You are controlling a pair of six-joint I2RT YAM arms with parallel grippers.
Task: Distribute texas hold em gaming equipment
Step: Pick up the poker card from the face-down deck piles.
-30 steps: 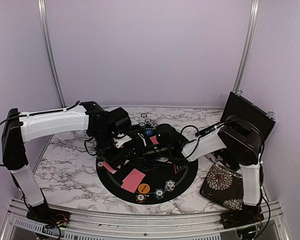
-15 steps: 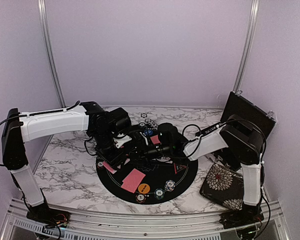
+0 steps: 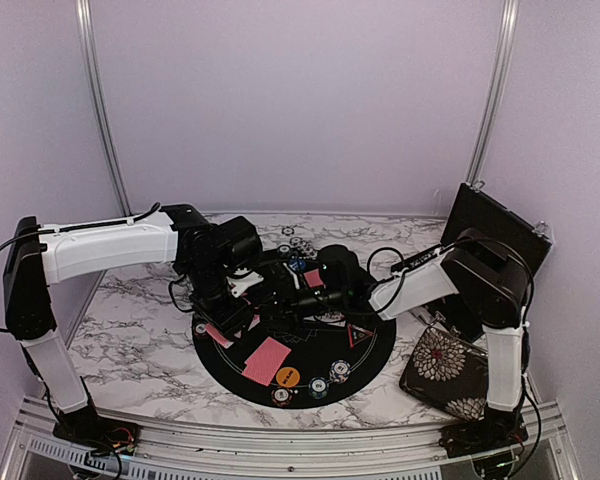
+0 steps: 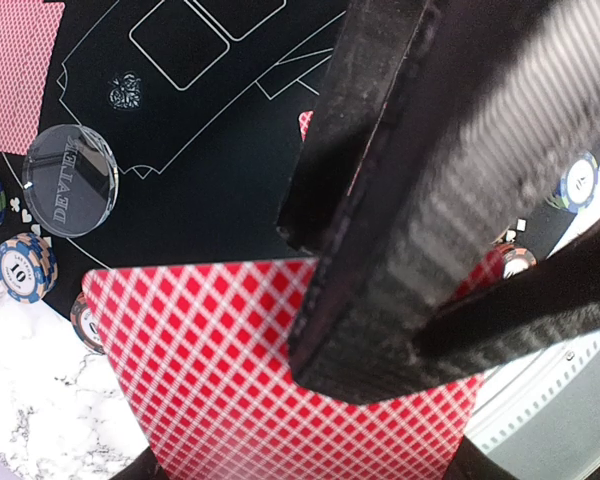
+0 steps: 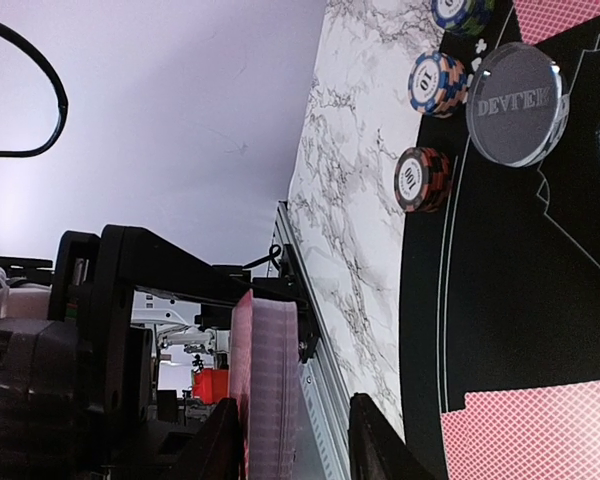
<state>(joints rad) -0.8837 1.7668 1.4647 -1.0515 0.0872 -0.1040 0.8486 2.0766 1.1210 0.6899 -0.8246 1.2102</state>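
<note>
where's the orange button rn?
Top view: orange button lies at the near edge of the black mat, between the loose pink card and a chip row.

A floral-patterned pouch point(image 3: 442, 368) is lying at the near right corner of a marble table point(image 3: 130, 330). Behind it, a black rectangular case point(image 3: 495, 228) is standing tilted. A round black mat point(image 3: 225, 362) is covering the table's centre.

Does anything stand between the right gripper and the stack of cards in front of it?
Nothing visible does. In the right wrist view the stack of cards stands edge-on inside the gap of the right gripper; contact is unclear.
</note>
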